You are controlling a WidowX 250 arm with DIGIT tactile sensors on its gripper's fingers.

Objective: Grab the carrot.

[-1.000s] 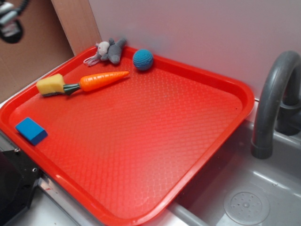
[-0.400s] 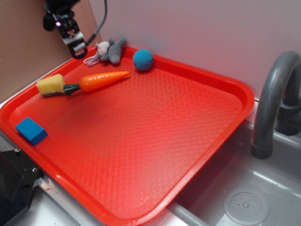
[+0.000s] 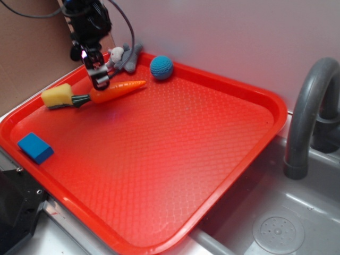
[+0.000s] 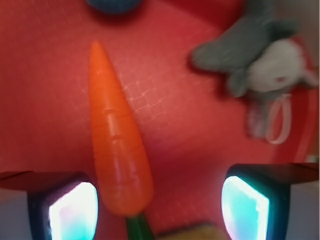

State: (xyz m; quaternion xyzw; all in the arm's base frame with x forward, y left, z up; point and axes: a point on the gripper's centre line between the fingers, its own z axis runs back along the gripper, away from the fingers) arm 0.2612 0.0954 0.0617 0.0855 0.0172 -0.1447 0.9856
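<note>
The carrot (image 3: 114, 90) lies flat on the red tray (image 3: 175, 159), in the far left part of it, its tip pointing toward the blue knitted ball (image 3: 161, 67) and its dark-green stem (image 3: 79, 99) reaching the yellow sponge (image 3: 57, 96), which it seems to touch. The hand (image 3: 98, 79) hangs over the thick end of the carrot, just above it, with the black arm and its cable rising behind.

In the wrist view the carrot (image 4: 116, 145) runs lengthwise up the picture. The two fingertips (image 4: 70, 210) show at the bottom corners, spread wide apart and glowing pale cyan on their inner faces. The carrot's thick end sits just inside the left one, well apart from the right one, so the hand is open and has hold of nothing; whether the left fingertip touches the carrot cannot be told.

A grey and white plush toy (image 3: 123, 56) lies against the tray's far rim, near the carrot. A blue block (image 3: 35, 147) sits near the tray's left front edge. The tray rests on the counter beside a grey sink (image 3: 276, 212) with a curved grey faucet (image 3: 308, 111).
</note>
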